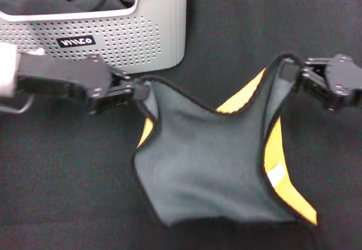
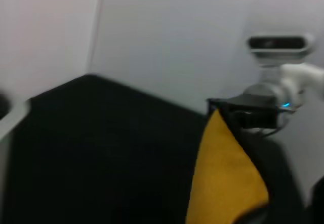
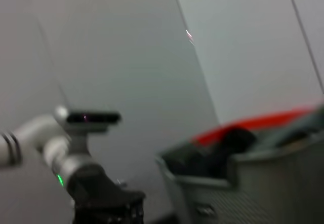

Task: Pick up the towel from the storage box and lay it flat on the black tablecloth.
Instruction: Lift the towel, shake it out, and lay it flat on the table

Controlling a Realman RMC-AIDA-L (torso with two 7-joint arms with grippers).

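Observation:
The towel hangs spread between my two grippers over the black tablecloth, grey-green face toward me, orange-yellow folds at its edges, a white tag near its right side. My left gripper is shut on its left corner. My right gripper is shut on its right corner. The towel's lower edge touches the tablecloth. In the left wrist view the orange face of the towel shows, with the right arm's gripper behind it. The storage box stands at the back left, also in the right wrist view.
Dark charcoal cloths lie in the box. The left arm shows in the right wrist view. A pale wall runs behind the table's far edge.

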